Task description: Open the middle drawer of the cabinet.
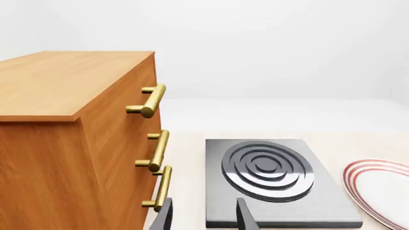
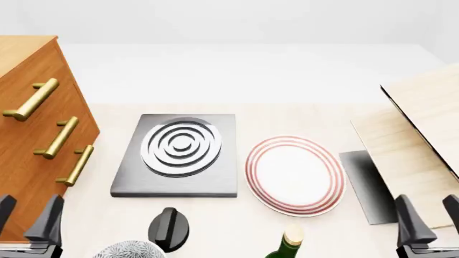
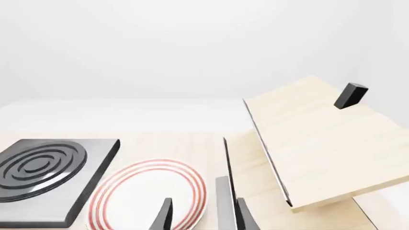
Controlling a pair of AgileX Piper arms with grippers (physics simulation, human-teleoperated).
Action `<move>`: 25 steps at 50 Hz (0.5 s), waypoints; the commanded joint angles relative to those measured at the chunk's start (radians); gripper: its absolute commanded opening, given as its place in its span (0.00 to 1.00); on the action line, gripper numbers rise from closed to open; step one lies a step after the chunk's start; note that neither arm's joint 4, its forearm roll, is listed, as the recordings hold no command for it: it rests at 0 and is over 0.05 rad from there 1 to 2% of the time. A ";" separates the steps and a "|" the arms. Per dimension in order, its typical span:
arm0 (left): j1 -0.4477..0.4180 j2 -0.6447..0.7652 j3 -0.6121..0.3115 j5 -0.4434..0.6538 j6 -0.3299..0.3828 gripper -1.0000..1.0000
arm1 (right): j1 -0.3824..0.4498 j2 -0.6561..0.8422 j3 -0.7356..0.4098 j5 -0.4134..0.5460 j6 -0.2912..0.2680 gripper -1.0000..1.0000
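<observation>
Left gripper (image 2: 29, 217): nearest you at the front view's lower left, fingers spread apart with nothing between them, hanging low above the table (image 2: 237, 228) just in front of the cabinet.
Right gripper (image 2: 428, 217): at the lower right, fingers likewise parted and empty, well apart from the cabinet (the pale wooden box (image 2: 423, 134) fills its outlook instead).
Near clutter: a black knob (image 2: 167, 228), a patterned grey bowl (image 2: 129, 251) and a green bottle (image 2: 287, 244) sit between your two arms.
Mid-table: a grey hob (image 2: 179, 156) with concentric rings, then a red-rimmed plate (image 2: 295, 174) beside it.
Cabinet (image 2: 29, 145): orange-brown, at the table's left edge, its three drawer fronts facing right across the table.
Middle drawer (image 2: 68, 142): shut flush; its brass handle (image 2: 57, 138) lies ahead of and above your left gripper, slightly to its right.
Handle axis: the bar runs horizontally along the drawer front, pointing away from you.
Arm choice: your left arm is plainly nearer; you will likely need to rise, move forward and turn the fingers to straddle the bar.
</observation>
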 commanded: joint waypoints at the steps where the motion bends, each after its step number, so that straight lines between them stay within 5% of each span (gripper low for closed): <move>1: 0.006 0.001 -0.002 -0.002 0.009 1.00 | 0.002 0.021 0.000 -0.013 0.002 1.00; 25: 0.002 -0.001 0.000 0.007 0.041 1.00 | 0.005 0.040 0.001 -0.027 0.007 1.00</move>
